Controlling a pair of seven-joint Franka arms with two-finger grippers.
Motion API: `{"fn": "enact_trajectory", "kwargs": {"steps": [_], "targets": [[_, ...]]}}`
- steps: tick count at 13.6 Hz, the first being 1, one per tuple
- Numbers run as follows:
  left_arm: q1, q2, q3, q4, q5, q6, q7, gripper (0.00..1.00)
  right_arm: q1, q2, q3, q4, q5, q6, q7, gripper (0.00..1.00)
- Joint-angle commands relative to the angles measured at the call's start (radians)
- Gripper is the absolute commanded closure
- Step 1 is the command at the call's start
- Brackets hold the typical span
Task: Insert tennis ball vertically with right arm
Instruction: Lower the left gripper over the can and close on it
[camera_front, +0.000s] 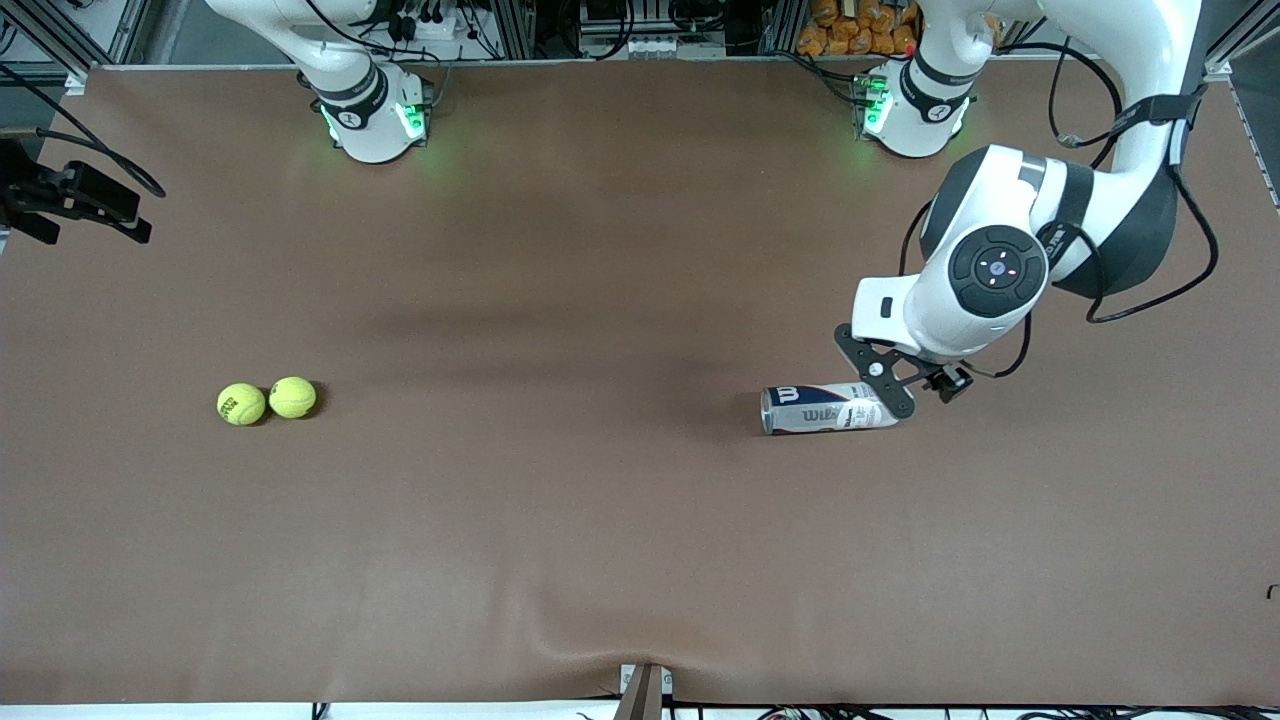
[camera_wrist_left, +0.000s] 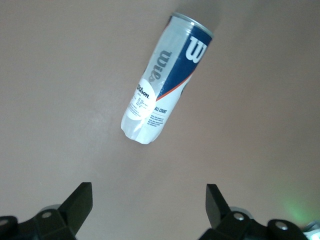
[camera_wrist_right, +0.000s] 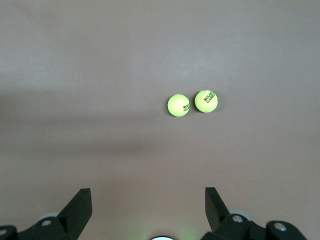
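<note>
Over the can (camera_front: 828, 408) I hang the left gripper (camera_wrist_left: 148, 206), jaws apart, lying-can pickup next; right gripper (camera_wrist_right: 147, 206), jaws apart too, waits with both balls (camera_wrist_right: 178, 105) at its twelve o'clock.

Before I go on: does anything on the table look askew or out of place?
Yes: the tennis ball can lies on its side under the left gripper, which is open, so no ball can drop in vertically yet. The two tennis balls sit close together toward the right arm's end.

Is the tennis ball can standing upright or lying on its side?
Lying on its side. The can rests lengthwise on the table, its rim facing the right arm's end, and part of its label shows.
</note>
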Motion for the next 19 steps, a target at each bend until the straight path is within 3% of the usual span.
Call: {"fn": "enact_trajectory", "kwargs": {"steps": [1,4,10,19], "targets": [[0.006,-0.013,-0.002,-0.054,0.055,0.041,0.128,0.0,0.003,-0.012,-0.004,-0.009,0.012,-0.005,0.005,0.0],[-0.011,-0.002,0.0,-0.114,0.111,0.09,0.165,0.0,0.001,-0.012,-0.004,-0.011,0.012,-0.005,0.005,0.0],[-0.054,0.11,-0.005,-0.113,0.295,0.153,0.182,0.0,0.001,-0.012,-0.003,-0.009,0.012,-0.005,0.005,0.0],[-0.063,0.237,-0.005,-0.108,0.348,0.235,0.202,0.0,0.003,-0.012,-0.003,-0.006,0.014,0.0,0.005,0.0]]}}
